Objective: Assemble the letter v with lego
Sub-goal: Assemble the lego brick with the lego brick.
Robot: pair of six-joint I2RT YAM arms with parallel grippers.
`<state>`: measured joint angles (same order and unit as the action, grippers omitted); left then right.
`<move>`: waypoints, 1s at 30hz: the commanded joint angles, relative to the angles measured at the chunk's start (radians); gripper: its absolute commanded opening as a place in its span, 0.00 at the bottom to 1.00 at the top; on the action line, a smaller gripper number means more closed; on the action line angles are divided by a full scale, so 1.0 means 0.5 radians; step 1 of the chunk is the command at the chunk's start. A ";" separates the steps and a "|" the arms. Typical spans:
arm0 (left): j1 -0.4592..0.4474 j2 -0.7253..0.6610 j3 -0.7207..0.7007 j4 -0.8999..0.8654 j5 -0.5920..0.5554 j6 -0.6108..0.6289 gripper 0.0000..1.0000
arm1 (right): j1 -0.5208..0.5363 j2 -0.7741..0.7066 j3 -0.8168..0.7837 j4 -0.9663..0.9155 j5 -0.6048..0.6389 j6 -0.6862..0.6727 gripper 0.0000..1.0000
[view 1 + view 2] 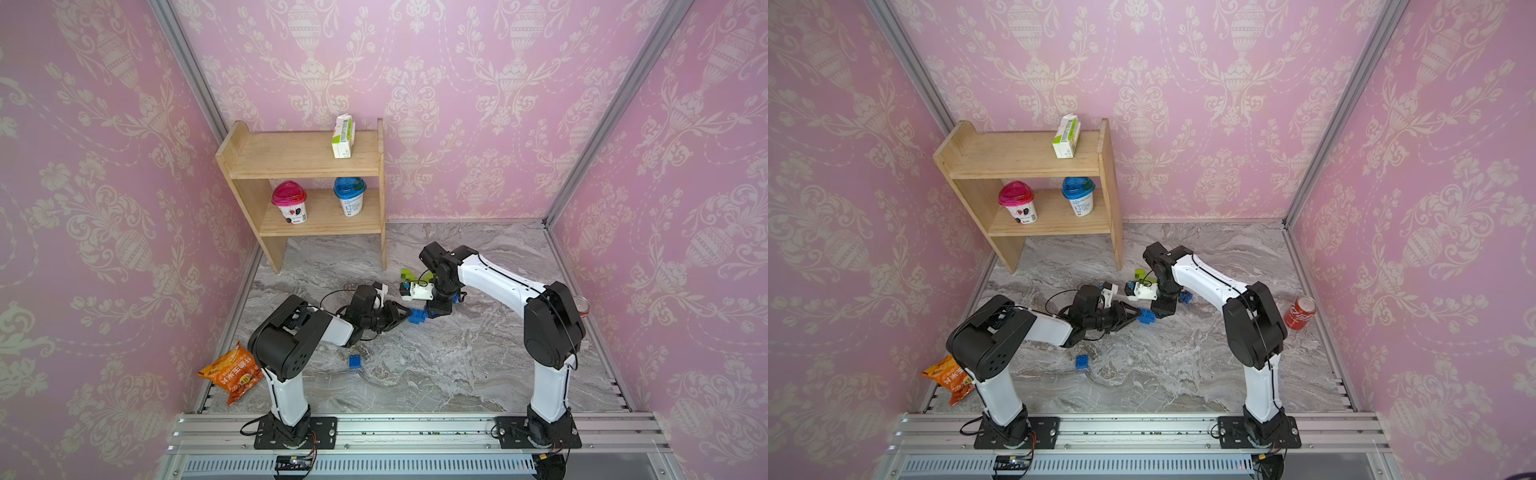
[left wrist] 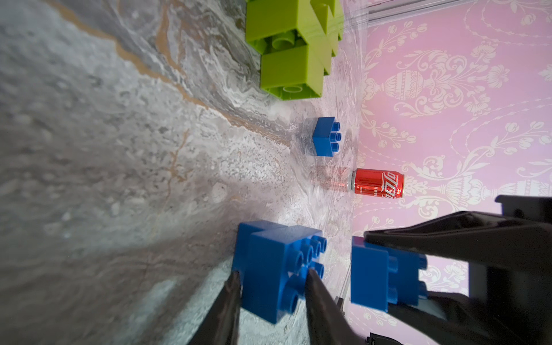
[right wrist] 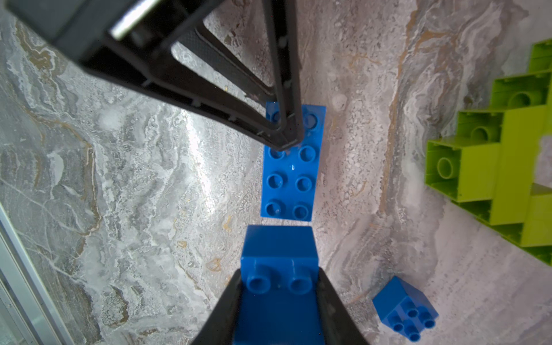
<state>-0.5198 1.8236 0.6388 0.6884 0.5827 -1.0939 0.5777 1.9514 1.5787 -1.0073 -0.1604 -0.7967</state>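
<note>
A long blue lego brick (image 3: 289, 179) lies studs-up on the marble table. My left gripper (image 2: 273, 276) reaches in level and is closing on one end of it, one finger at the studs, one at the underside. My right gripper (image 3: 279, 273) points down, shut on a square blue brick (image 2: 370, 271), which hangs just above the long brick's other end, apart from its studs. In both top views the grippers (image 1: 409, 311) (image 1: 1139, 312) meet mid-table. A lime-green stepped stack (image 1: 409, 276) (image 3: 493, 161) lies behind them.
One loose blue square brick (image 1: 355, 360) lies near the left arm, another (image 3: 406, 307) studs-up under the right arm. A red soda can (image 1: 1300, 312) stands by the right wall. A wooden shelf (image 1: 303, 166) stands back left and a snack bag (image 1: 232, 376) front left.
</note>
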 commanded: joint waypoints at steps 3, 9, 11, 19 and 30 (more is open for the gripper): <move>-0.007 0.037 0.026 0.006 0.042 -0.014 0.36 | 0.029 0.088 0.037 -0.072 0.023 0.078 0.00; -0.007 0.047 0.024 0.013 0.044 -0.017 0.36 | 0.046 0.123 0.060 -0.078 0.035 0.107 0.00; -0.007 0.051 0.022 0.012 0.044 -0.018 0.35 | 0.047 0.143 0.075 -0.087 0.065 0.123 0.00; -0.007 0.077 0.013 0.029 0.043 -0.023 0.34 | 0.046 0.152 0.095 -0.111 0.118 0.153 0.00; -0.007 0.091 0.018 0.032 0.053 -0.030 0.33 | 0.053 0.170 0.097 -0.154 0.167 0.164 0.00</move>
<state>-0.5198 1.8477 0.6415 0.7216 0.6018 -1.0977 0.5968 2.0071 1.6089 -1.0294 -0.1001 -0.7303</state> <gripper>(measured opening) 0.327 0.352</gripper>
